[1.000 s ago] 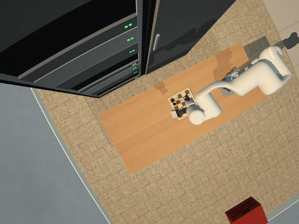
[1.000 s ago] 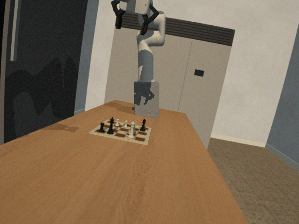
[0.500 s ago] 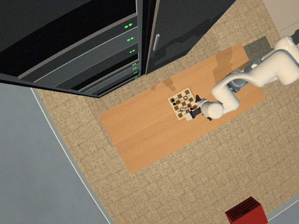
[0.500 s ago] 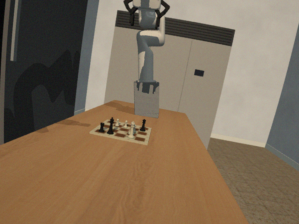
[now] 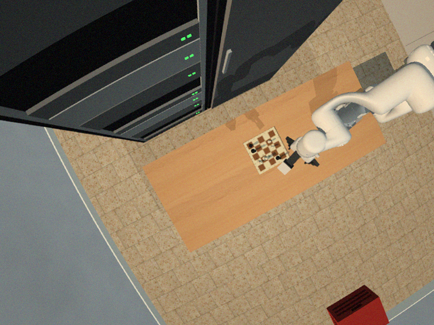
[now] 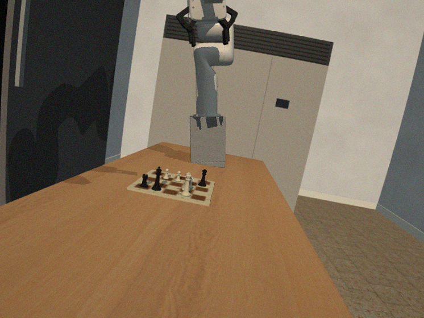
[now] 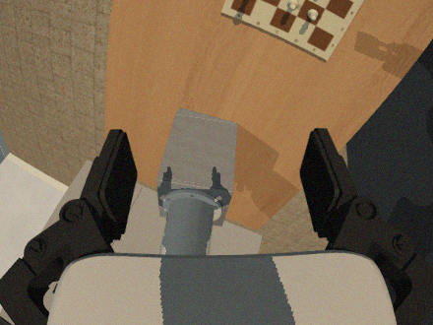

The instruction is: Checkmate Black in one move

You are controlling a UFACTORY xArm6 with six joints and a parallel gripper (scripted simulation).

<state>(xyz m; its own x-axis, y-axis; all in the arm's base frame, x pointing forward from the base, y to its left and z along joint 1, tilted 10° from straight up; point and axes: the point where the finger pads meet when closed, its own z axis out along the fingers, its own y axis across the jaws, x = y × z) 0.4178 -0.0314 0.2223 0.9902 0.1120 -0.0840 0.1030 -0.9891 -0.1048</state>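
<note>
Black pieces stand at the left (image 6: 144,180), (image 6: 157,179) and far right (image 6: 203,178). White pieces stand in the middle, a tall one (image 6: 187,185) near the front and small pawns (image 6: 165,174) behind. My gripper (image 6: 206,29) is open and empty, high above the table, behind the board. In the wrist view its fingers stand wide apart.
The arm's grey base block (image 6: 207,142) stands on the table behind the board. A dark server rack (image 5: 87,38) is on the left. A grey cabinet (image 6: 268,112) stands behind the table. A red crate (image 5: 357,315) sits on the floor.
</note>
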